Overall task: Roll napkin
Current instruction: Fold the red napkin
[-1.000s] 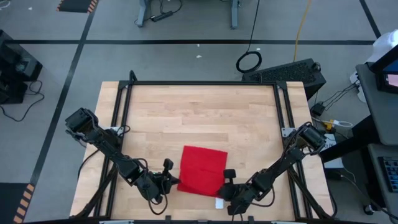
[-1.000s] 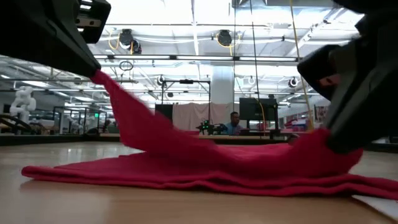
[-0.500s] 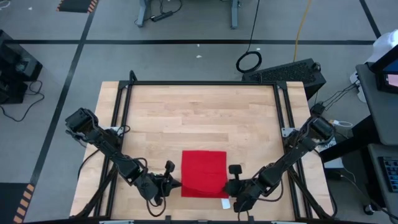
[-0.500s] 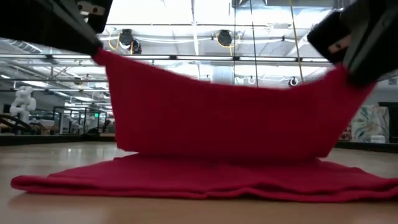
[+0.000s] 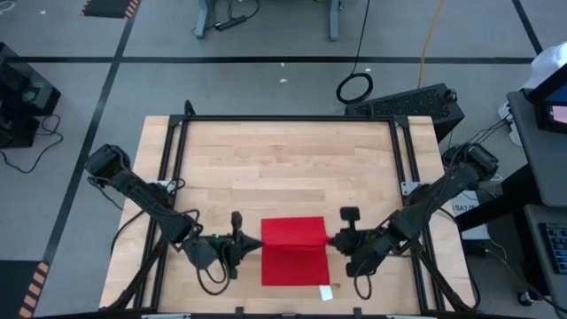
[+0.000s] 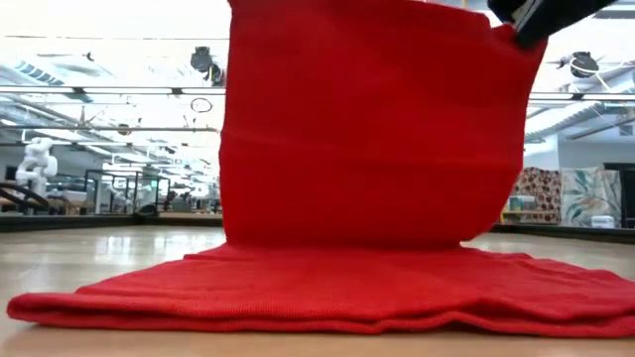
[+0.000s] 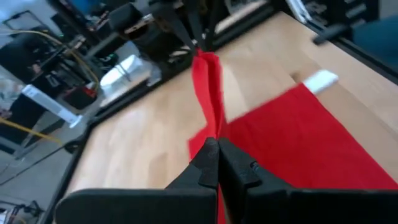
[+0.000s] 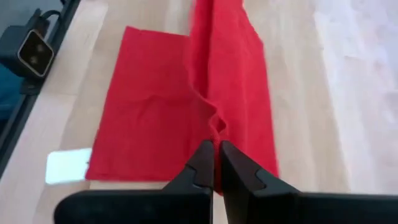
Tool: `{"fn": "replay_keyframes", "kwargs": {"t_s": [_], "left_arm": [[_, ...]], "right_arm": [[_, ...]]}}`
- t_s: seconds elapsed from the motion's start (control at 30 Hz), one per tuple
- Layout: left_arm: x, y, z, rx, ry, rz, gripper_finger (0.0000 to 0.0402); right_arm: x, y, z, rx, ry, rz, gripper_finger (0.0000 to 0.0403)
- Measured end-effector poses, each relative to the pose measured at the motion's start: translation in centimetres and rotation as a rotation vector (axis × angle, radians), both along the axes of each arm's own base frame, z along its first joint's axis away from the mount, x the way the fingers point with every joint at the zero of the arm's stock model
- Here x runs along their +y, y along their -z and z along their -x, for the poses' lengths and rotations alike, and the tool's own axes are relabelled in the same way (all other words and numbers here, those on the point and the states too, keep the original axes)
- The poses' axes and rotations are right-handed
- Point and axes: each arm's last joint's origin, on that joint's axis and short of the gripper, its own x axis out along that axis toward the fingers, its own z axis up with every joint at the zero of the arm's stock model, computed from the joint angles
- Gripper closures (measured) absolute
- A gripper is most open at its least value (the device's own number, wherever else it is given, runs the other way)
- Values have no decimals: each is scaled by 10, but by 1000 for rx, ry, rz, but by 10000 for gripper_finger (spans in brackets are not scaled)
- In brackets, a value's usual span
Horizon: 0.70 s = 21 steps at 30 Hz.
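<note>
The bright red, thin fabric napkin (image 5: 295, 252) lies on the near middle of the pale wooden table (image 5: 283, 159), its far part lifted upright like a curtain while the near part stays flat on the wood. At its left edge, the left gripper (image 5: 249, 247) has its 2 fingers (image 7: 208, 163) clenched on a raised corner. At the right edge, the right gripper (image 5: 331, 239) pinches the other raised corner, fingers (image 8: 202, 163) closed on the cloth. A small white tag (image 5: 325, 291) lies by the napkin's near right corner.
</note>
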Motion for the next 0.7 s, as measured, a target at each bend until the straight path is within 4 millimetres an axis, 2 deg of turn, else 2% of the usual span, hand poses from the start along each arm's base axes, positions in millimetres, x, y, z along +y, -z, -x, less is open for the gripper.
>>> {"fn": "replay_keyframes", "kwargs": {"t_s": [0.13,0.3,0.47,0.7], "left_arm": [[11,-14,-1,-38,-11,20,401],[11,-17,-3,-34,74,63,401],[6,-11,-3,1,125,114,401],[2,1,-5,64,166,160,401]], "right_arm": [[-11,-16,7,-31,-18,12,400],[-16,-23,10,-51,-19,-7,400],[-11,-19,9,-25,-17,-49,399],[-1,0,0,49,-12,-92,398]]}}
